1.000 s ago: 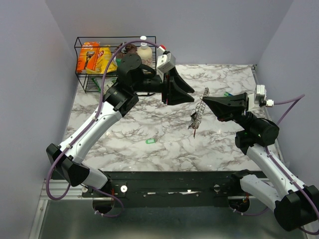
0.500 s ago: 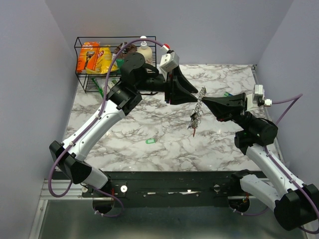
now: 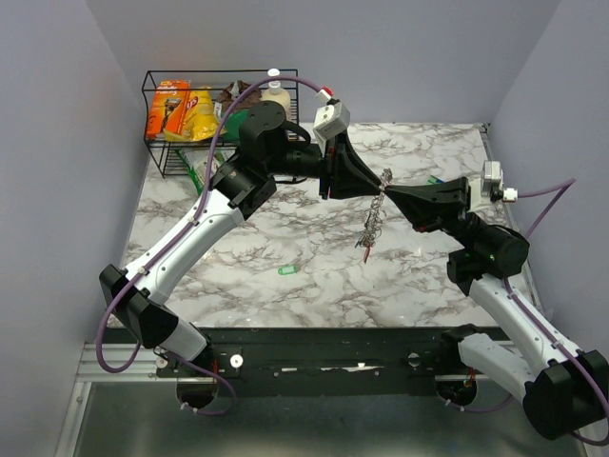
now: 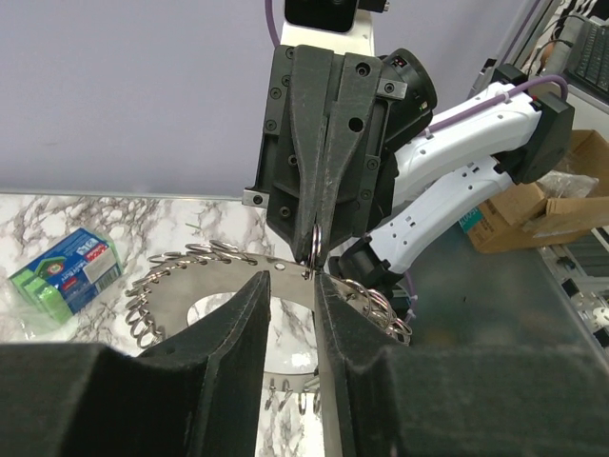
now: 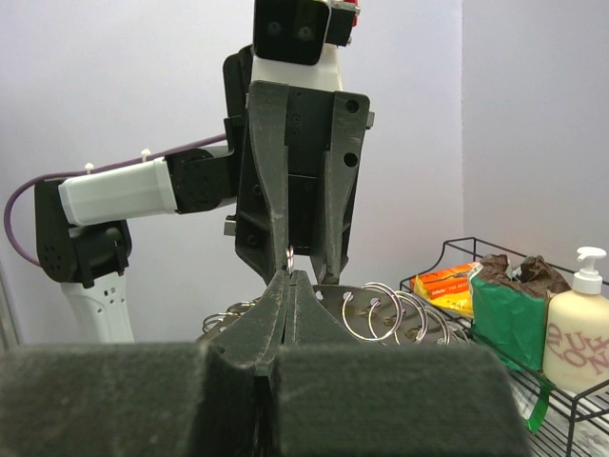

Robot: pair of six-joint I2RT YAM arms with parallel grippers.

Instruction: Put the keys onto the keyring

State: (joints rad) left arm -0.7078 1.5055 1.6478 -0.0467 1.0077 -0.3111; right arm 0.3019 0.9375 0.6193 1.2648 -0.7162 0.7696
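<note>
The keyring point(image 3: 373, 215), a flat metal ring crowded with small silver split rings, hangs in the air over the middle of the table. My right gripper point(image 3: 389, 188) is shut on a small ring at its top edge; in the right wrist view point(image 5: 291, 278) the tips are pressed together. My left gripper point(image 3: 380, 184) is open, facing the right one. Its fingers point(image 4: 228, 343) straddle the held ring. A small green key point(image 3: 287, 270) lies on the table. A reddish bit point(image 3: 363, 249) hangs at the keyring's lower end.
A black wire basket point(image 3: 162, 124) at the back left holds snack packets and a soap bottle point(image 5: 578, 333). A small green item point(image 3: 435, 179) lies by the right arm. A green packet point(image 4: 65, 274) lies on the marble at the left of the left wrist view.
My left arm has moved slightly right and its open fingers have drawn closer together at the top of the keyring. The right gripper has held the keyring nearly still.
</note>
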